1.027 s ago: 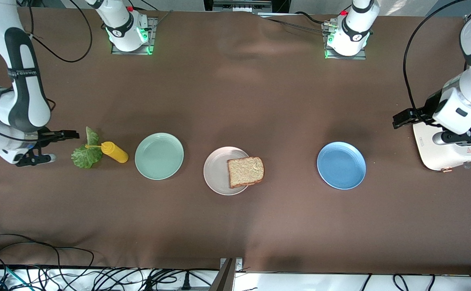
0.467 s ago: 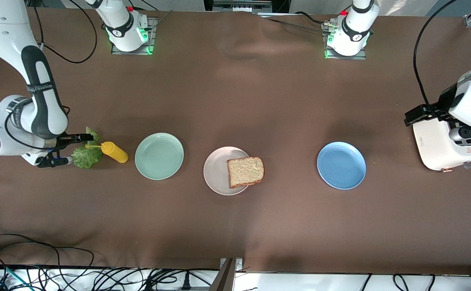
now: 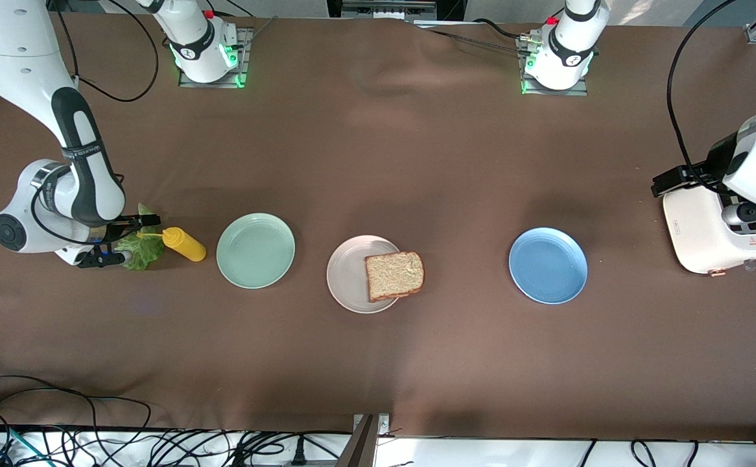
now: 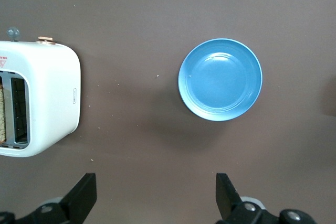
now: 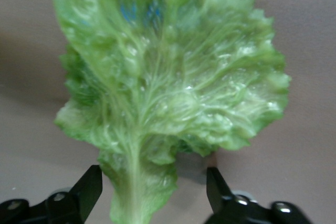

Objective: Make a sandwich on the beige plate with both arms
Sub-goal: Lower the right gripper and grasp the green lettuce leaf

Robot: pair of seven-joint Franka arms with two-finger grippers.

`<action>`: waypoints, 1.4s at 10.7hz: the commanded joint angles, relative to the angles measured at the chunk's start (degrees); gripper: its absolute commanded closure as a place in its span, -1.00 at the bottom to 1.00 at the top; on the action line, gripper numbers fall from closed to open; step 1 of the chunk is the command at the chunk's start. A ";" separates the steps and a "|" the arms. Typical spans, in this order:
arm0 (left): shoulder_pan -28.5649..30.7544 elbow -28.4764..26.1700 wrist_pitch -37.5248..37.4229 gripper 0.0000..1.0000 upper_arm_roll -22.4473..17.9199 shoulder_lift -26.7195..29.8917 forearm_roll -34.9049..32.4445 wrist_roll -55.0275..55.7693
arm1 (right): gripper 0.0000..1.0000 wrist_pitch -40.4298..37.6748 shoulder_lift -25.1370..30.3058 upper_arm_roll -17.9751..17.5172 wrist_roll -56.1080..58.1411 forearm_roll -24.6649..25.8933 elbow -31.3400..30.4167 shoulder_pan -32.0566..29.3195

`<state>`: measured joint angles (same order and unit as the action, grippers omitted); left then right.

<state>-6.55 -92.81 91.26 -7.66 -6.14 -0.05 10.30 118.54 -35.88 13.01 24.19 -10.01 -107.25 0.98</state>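
Observation:
One slice of brown bread (image 3: 394, 275) lies on the beige plate (image 3: 347, 275), overhanging its rim toward the left arm's end. The green lettuce leaf (image 3: 143, 251) (image 5: 168, 87) lies on the table at the right arm's end. My right gripper (image 3: 128, 241) (image 5: 155, 192) is down at it and open, with one finger on each side of the leaf's stem and gaps showing on both sides. My left gripper (image 3: 708, 198) (image 4: 155, 195) hangs open and empty over the white toaster (image 3: 708, 233) (image 4: 42, 106). A second bread slice (image 4: 5, 114) shows in a toaster slot.
A yellow squeeze bottle (image 3: 183, 244) lies touching the lettuce, beside the mint-green plate (image 3: 255, 250). The blue plate (image 3: 548, 265) (image 4: 220, 80) sits between the beige plate and the toaster. Cables run along the table's near edge.
My right arm has moved toward the lettuce, so its gripper now straddles the stem, with the fingers slightly narrower. My left gripper has shifted a little over the toaster.

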 commanded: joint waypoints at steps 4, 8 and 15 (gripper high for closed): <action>-0.04 0.61 -0.73 -1.00 0.10 -0.80 -1.70 -0.46 | 0.54 0.64 -2.87 0.08 -0.28 -0.89 -0.16 0.17; -0.04 0.61 -0.73 -1.00 0.19 -0.98 -1.70 -0.10 | 0.97 0.20 -3.14 0.17 -0.28 -0.89 0.72 0.17; -0.13 0.87 -0.64 -1.00 0.28 -2.39 -1.70 -0.01 | 1.00 -11.21 -1.92 0.35 -0.46 -0.80 8.19 0.26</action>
<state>-6.54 -92.80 91.21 -7.50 -8.03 -0.06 10.33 109.54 -37.71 13.06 24.07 -10.87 -100.51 1.16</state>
